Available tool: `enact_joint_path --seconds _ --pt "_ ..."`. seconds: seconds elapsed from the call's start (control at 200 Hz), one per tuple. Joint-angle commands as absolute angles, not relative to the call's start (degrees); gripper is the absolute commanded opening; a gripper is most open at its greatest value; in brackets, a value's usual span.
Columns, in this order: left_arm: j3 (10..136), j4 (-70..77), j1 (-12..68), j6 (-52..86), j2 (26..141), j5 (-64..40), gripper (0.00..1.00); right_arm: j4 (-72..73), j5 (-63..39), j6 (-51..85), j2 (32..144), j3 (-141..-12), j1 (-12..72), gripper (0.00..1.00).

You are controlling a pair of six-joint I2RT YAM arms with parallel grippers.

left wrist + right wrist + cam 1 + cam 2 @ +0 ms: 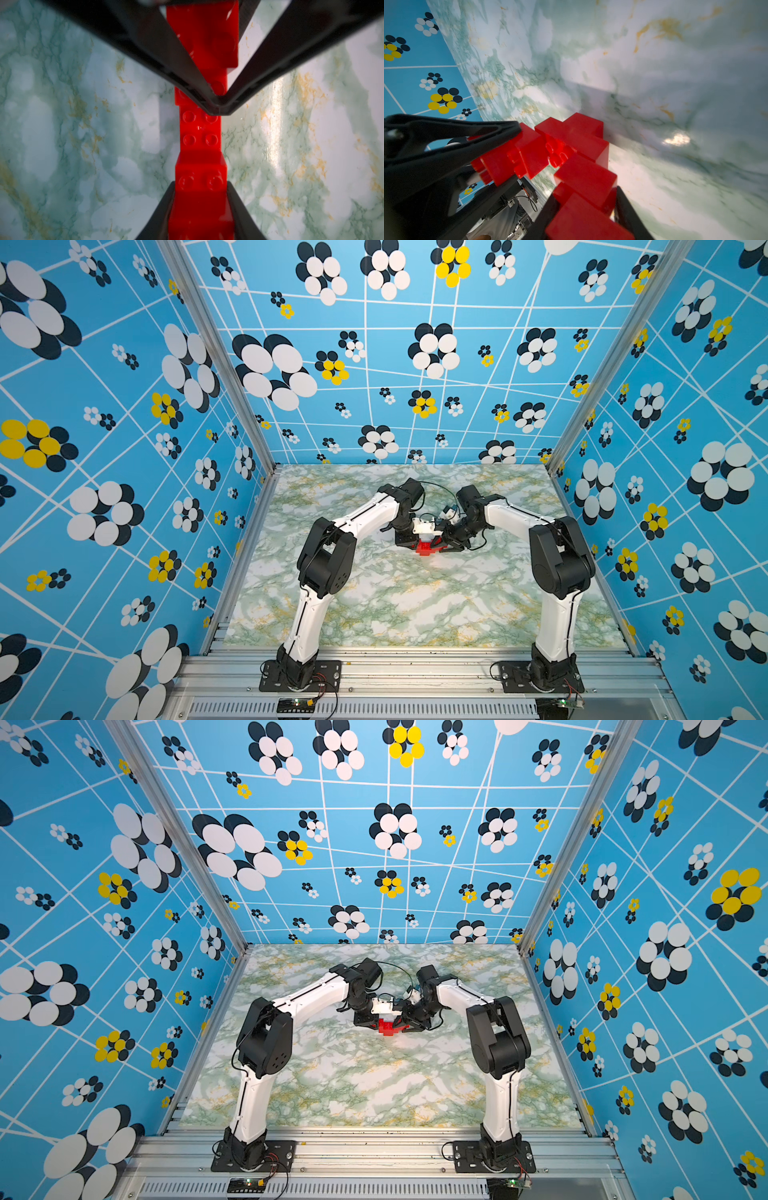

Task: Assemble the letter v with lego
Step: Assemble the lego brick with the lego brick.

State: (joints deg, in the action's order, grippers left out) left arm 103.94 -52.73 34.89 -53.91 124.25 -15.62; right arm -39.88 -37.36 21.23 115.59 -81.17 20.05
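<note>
My left gripper (200, 185) is clamped on one arm of the letter v (424, 548), and my right gripper (584, 195) is clamped on the other arm, the two meeting nose to nose. The marbled green table (415, 605) spreads beneath, with the red shape about its middle. Whether it touches the surface I cannot tell. The lego (199, 128) bricks are joined in steps, with studs showing between my fingers.

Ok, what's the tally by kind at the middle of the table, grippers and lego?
Grippers: 2 (left gripper, right gripper), each shut on the red lego assembly
Red lego assembly: 1 (brick count unclear)
Total: 3
</note>
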Motion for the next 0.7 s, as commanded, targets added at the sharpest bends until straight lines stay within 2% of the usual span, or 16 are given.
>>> enact_joint_path --seconds 0.0,0.695 --pt "104.95 -55.54 35.38 -55.3 126.59 -14.48 0.09 -42.28 -34.43 20.5 117.24 -81.39 20.55 0.4" --pt "103.47 -55.05 35.64 -55.83 127.73 -13.89 0.07 -42.2 -34.37 20.48 117.42 -81.38 20.56 0.4"
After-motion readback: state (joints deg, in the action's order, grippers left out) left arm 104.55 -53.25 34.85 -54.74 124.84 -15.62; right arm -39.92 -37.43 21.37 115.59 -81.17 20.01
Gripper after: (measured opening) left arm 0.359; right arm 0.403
